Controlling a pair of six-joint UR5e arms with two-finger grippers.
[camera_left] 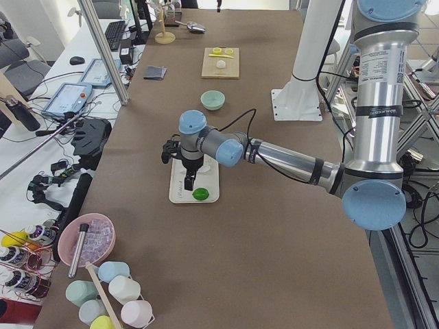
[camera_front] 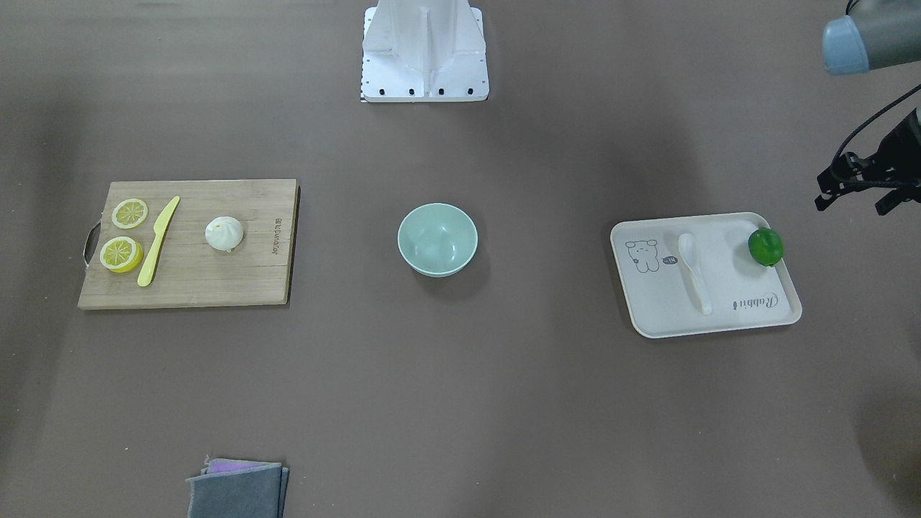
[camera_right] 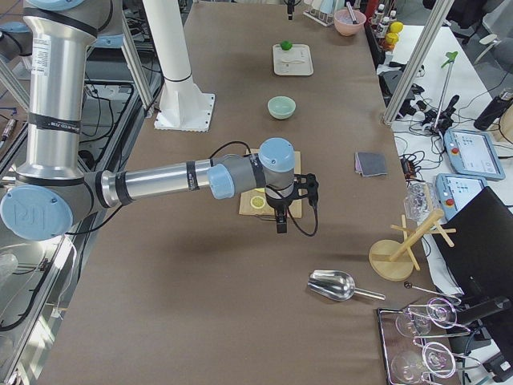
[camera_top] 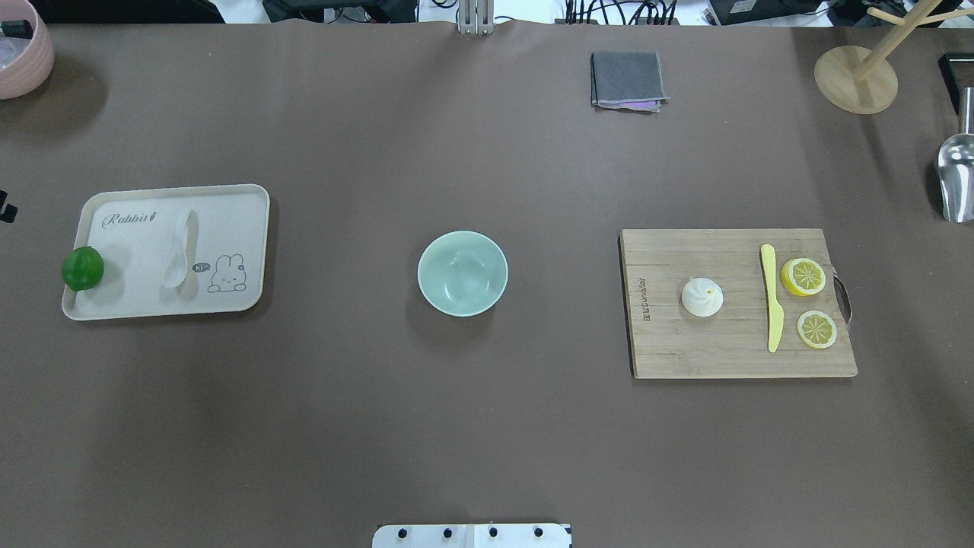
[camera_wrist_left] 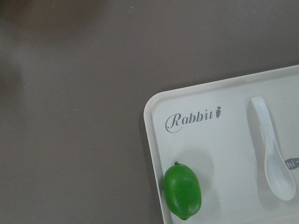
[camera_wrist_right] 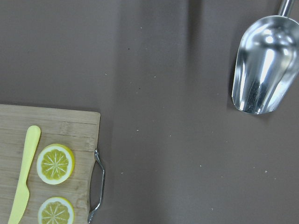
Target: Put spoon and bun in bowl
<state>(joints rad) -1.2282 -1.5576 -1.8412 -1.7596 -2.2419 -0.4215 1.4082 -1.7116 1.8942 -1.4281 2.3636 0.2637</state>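
Observation:
The white spoon (camera_front: 694, 270) lies on a cream tray (camera_front: 640, 316), scoop toward the robot; it also shows in the left wrist view (camera_wrist_left: 271, 149). The white pleated bun (camera_front: 224, 234) sits on a wooden cutting board (camera_front: 216, 280). The mint-green bowl (camera_front: 437, 239) stands empty at the table's middle. My left gripper (camera_left: 188, 184) hangs above the tray's outer end, near the green fruit (camera_front: 765, 247). My right gripper (camera_right: 280, 224) hangs beyond the board's outer end. Both are open.
A yellow plastic knife (camera_front: 158, 241) and two lemon slices (camera_front: 129, 214) lie on the board beside the bun. A metal scoop (camera_top: 955, 179), a wooden stand (camera_top: 856, 76), a folded grey cloth (camera_top: 627, 80) and a pink bowl (camera_top: 19, 49) sit at the table's edges.

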